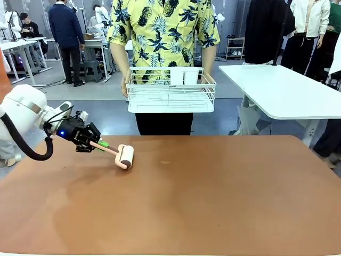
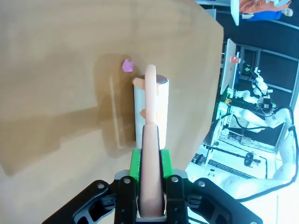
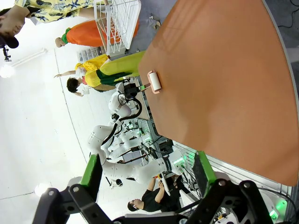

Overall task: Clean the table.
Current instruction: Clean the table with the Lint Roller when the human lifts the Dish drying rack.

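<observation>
Front view: the reddish-brown bench [image 1: 213, 202] spans the foreground. Left fingers [image 2: 134, 164] clamp the lint roller [image 1: 126, 156] by its handle; right fingers [image 3: 91, 170] gape, holding nothing. Best to press the drum flat and roll squarely over the 1 pink scrap [image 2: 127, 66].

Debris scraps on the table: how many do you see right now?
1: a pink scrap on the table, just beyond the lint roller's far end. More may hide under the roller or be too small to see.
</observation>
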Robot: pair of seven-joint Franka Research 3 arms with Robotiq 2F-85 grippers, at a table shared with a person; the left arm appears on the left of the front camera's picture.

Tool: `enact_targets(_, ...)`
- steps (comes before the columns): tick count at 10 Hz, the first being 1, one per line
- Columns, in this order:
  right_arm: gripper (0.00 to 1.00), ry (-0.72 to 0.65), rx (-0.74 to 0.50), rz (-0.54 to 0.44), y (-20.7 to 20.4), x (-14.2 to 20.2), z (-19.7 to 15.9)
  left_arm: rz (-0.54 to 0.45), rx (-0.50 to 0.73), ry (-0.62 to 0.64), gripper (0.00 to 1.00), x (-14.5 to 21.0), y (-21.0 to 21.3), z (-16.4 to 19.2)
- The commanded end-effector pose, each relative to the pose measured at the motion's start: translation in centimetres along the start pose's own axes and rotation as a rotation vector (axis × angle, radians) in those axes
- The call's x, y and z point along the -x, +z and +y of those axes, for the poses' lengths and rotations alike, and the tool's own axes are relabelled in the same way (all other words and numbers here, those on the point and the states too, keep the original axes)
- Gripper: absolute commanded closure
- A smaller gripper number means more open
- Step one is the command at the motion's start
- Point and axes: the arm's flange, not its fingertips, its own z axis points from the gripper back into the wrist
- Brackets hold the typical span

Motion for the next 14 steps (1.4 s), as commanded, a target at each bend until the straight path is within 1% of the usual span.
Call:
enact_targets(1, 0.00, 0.006, 0.002, -0.002, 0.1, 0.1, 0.3, 0.015, 0.001, -0.007, 0.81, 1.8, -1.9, -1.0)
enact_targets(3, 0.00, 0.006, 0.002, -0.002, 0.1, 0.1, 0.3, -0.001, 0.012, -0.037, 0.81, 2.9, -2.7, -4.2)
enact_targets(5, 0.00, 0.006, 0.002, -0.002, 0.1, 0.1, 0.3, 0.012, 0.009, -0.053, 0.81, 4.3, -2.0, -7.1)
enact_targets(7, 0.00, 0.006, 0.002, -0.002, 0.1, 0.1, 0.3, -0.026, -0.042, -0.103, 0.81, 5.6, -0.8, -10.4)
enact_targets(9, 0.00, 0.006, 0.002, -0.002, 0.1, 0.1, 0.3, -0.025, -0.066, -0.088, 0.81, 5.2, 0.5, -10.8)
enact_targets(10, 0.00, 0.006, 0.002, -0.002, 0.1, 0.1, 0.3, -0.022, -0.039, -0.084, 0.81, 5.2, 1.9, -11.0)
enact_targets(12, 0.00, 0.006, 0.002, -0.002, 0.1, 0.1, 0.3, -0.040, -0.029, -0.078, 0.81, 6.0, 5.2, -11.0)
enact_targets(13, 0.00, 0.006, 0.002, -0.002, 0.1, 0.1, 0.3, -0.059, -0.046, -0.049, 0.81, 6.2, 6.4, -10.6)
enact_targets(14, 0.00, 0.006, 0.002, -0.002, 0.1, 0.1, 0.3, -0.028, -0.072, -0.040, 0.81, 6.7, 7.8, -10.3)
